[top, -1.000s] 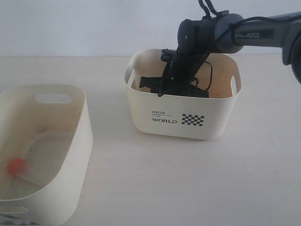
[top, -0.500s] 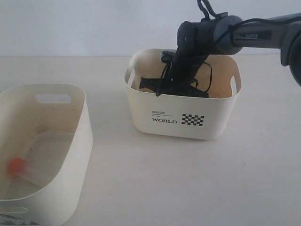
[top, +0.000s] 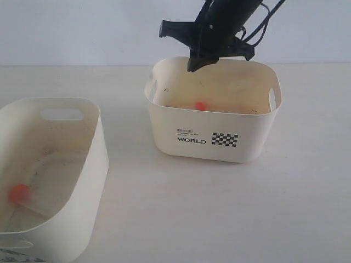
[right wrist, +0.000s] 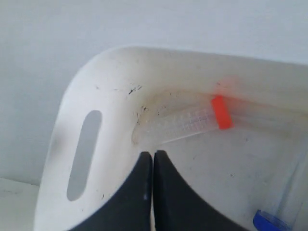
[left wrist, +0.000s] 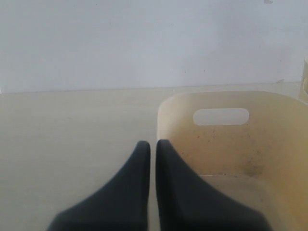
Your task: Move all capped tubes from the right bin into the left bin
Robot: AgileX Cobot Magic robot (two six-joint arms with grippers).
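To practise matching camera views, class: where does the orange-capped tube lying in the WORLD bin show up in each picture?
Exterior view: the orange-capped tube sits low inside the right bin; only its cap shows above the front wall.
Left wrist view: not in it; this view shows the left bin.
Right wrist view: it lies along the foot of the bin's inner wall.
Shared landmark: the right bin's cream wall, seen in the exterior and right wrist views.

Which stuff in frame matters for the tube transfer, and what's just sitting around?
Job:
- right bin, holding an orange-capped tube and a blue-capped tube
- left bin, with one orange tube inside
- right gripper, shut and empty, above the right bin

Idle:
- left gripper, shut
- table
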